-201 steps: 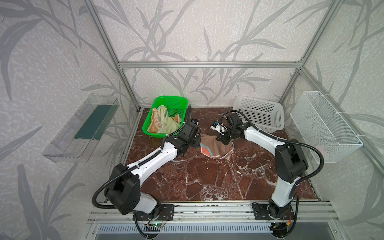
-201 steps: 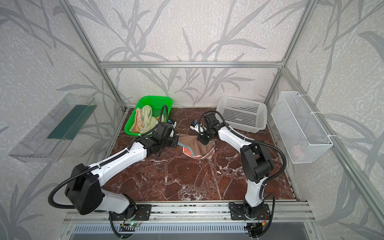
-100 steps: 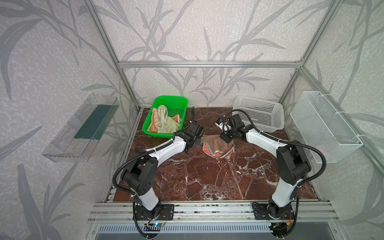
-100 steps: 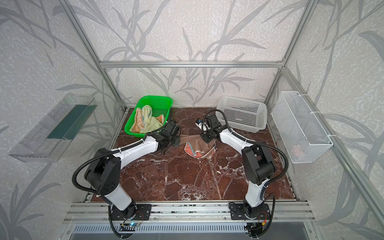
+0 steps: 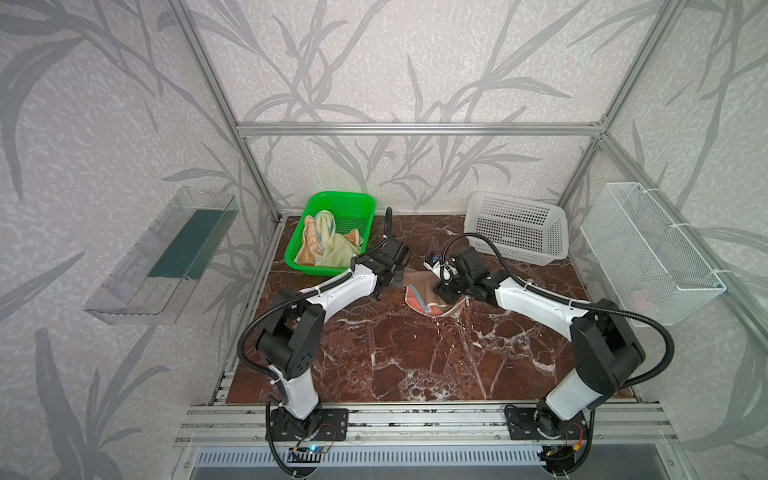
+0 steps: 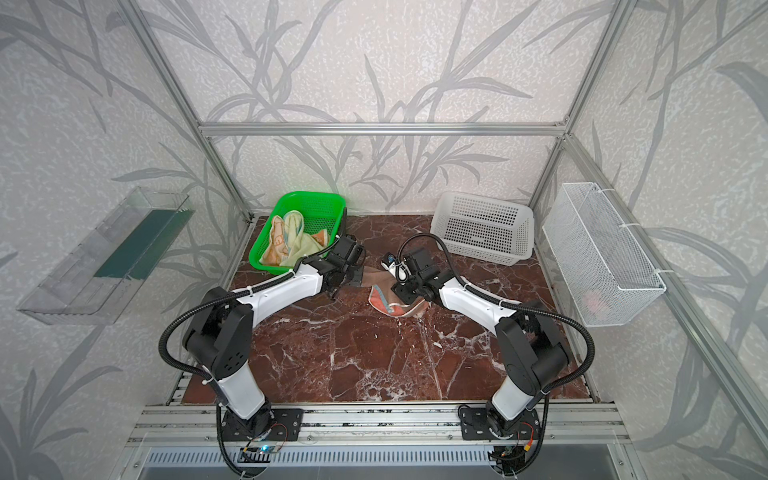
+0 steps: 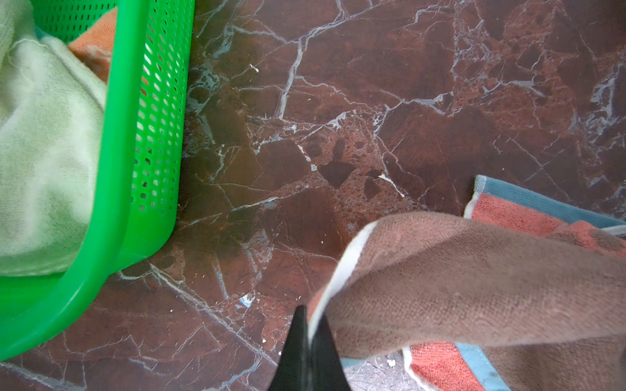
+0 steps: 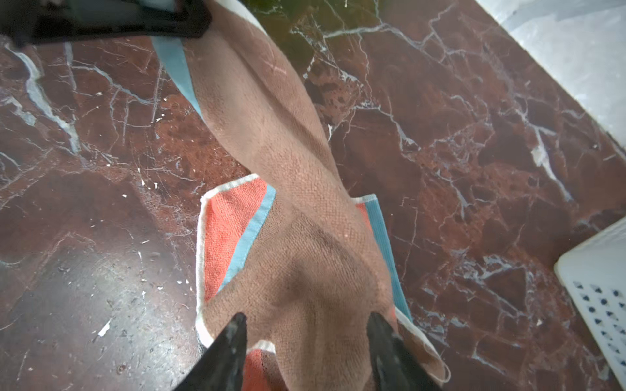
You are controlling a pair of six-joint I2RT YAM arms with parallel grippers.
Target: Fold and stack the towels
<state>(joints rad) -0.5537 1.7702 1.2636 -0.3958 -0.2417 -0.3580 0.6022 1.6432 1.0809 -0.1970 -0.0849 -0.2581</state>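
Green basket (image 5: pixel 338 193) holds yellow towel (image 5: pixel 338 255) and cartoon-face towel (image 5: pixel 309 245); left gripper (image 7: pixel 309 316) clamps bear towel (image 8: pixel 298 216), right gripper (image 8: pixel 306 316) gapes above it

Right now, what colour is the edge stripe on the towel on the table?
The stripe is teal-blue, beside a white hem; clearest in right wrist view.

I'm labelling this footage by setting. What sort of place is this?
Probably a robot test cell: an aluminium frame with wallpapered panels encloses a marble-look tabletop, and the left arm and right arm are bolted to a rail.
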